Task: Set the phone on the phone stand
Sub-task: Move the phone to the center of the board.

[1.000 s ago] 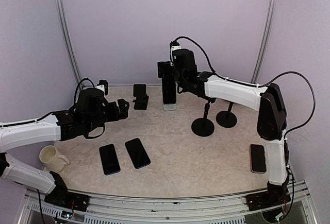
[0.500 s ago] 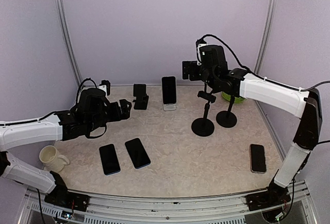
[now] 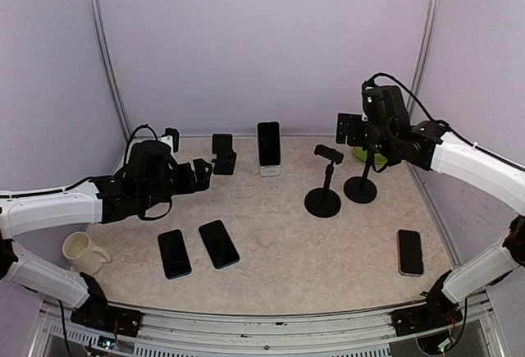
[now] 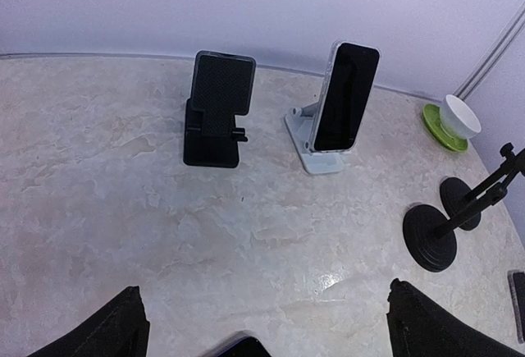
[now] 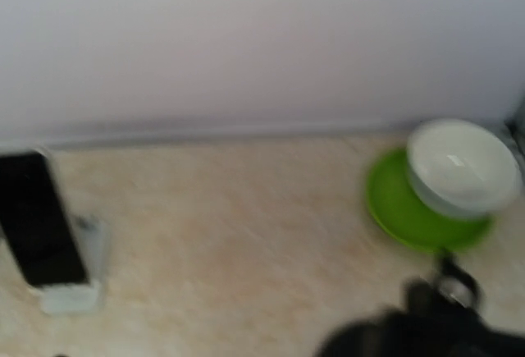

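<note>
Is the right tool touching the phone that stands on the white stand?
Apart. In the top view the right tool hangs open far to the right of the phone, with a clamp stand between them.

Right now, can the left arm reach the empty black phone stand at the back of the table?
Probably yes. The left gripper is open and points toward the black stand, with only bare tabletop between them and nothing standing in the way.

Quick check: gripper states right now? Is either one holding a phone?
Left gripper: open, holding nothing.
Right gripper: open, holding nothing, raised in the air.
</note>
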Tool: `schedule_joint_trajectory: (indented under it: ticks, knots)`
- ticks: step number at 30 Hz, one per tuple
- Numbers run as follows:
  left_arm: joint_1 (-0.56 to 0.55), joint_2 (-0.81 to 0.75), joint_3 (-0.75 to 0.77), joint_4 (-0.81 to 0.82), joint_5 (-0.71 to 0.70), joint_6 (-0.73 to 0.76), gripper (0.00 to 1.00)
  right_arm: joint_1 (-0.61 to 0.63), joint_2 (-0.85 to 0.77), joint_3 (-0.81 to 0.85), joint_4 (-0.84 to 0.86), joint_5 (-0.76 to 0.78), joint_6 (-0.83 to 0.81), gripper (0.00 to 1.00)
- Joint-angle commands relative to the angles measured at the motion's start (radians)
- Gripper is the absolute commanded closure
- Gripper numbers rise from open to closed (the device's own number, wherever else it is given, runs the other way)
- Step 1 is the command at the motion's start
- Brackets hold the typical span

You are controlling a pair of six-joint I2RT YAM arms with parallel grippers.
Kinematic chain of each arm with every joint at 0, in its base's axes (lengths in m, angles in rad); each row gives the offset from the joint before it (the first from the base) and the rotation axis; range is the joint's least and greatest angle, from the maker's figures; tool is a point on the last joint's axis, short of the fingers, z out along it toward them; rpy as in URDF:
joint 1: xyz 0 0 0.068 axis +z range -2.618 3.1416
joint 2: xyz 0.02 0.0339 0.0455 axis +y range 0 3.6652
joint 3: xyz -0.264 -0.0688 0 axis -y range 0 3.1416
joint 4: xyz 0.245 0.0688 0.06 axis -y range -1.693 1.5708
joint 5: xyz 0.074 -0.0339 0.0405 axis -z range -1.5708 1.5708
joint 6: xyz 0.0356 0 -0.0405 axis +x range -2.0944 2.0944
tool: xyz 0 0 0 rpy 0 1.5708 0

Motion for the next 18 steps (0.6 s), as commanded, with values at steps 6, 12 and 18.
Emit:
schedule_joint_trajectory:
  ticks: [6, 12, 18]
  knots:
    - [-0.006, 0.029, 0.041, 0.045, 0.018, 0.023, 0.01, -0.07, -0.204, -0.17, -0.225, -0.032, 0.189, 0.0]
    - [-0.006, 0.049, 0.05, 0.055, 0.026, 0.027, 0.01, -0.14, -0.241, -0.252, -0.304, -0.127, 0.252, 0.0]
    - [-0.005, 0.058, 0.049, 0.059, 0.022, 0.03, 0.01, -0.23, -0.203, -0.346, -0.346, -0.282, 0.296, 0.0]
